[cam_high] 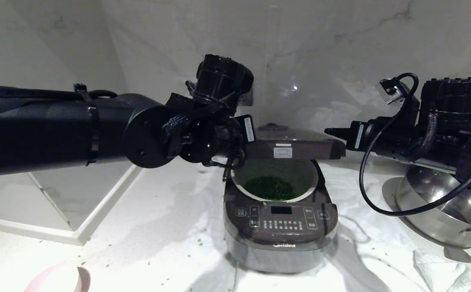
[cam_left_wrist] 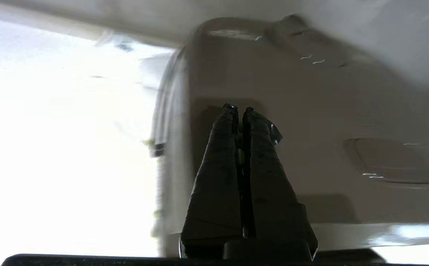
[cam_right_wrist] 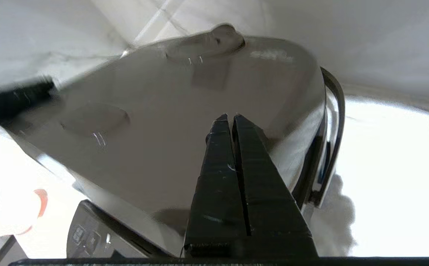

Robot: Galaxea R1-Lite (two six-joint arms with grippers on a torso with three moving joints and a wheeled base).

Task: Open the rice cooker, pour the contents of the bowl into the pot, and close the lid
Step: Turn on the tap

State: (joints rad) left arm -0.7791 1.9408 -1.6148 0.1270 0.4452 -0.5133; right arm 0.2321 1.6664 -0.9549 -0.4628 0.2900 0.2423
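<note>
Rice cooker (cam_high: 280,227) sits mid-bench, front panel w/ buttons facing the robot. Lid (cam_high: 296,146) is partway down, roughly level over the pot (cam_high: 276,180), gap at the front showing the pot's pale rim and the green bits (cam_high: 269,188) piled inside. Left gripper (cam_left_wrist: 239,109) is clenched, nothing in it, tips on or just at the lid's top surface near its left side; in head view the left arm reaches across from the left edge to the lid. Right gripper (cam_right_wrist: 229,117) also clenched, empty, tips over the lid's top by its right edge. Pink bowl (cam_high: 59,279) sits at the bench's front left edge, well apart from the cooker. Stray green bits lie scattered on the bench (cam_high: 170,227) left of the cooker. Steel pan (cam_high: 438,211) at the right, under the right arm; white cloth (cam_high: 442,269) at the front right.
</note>
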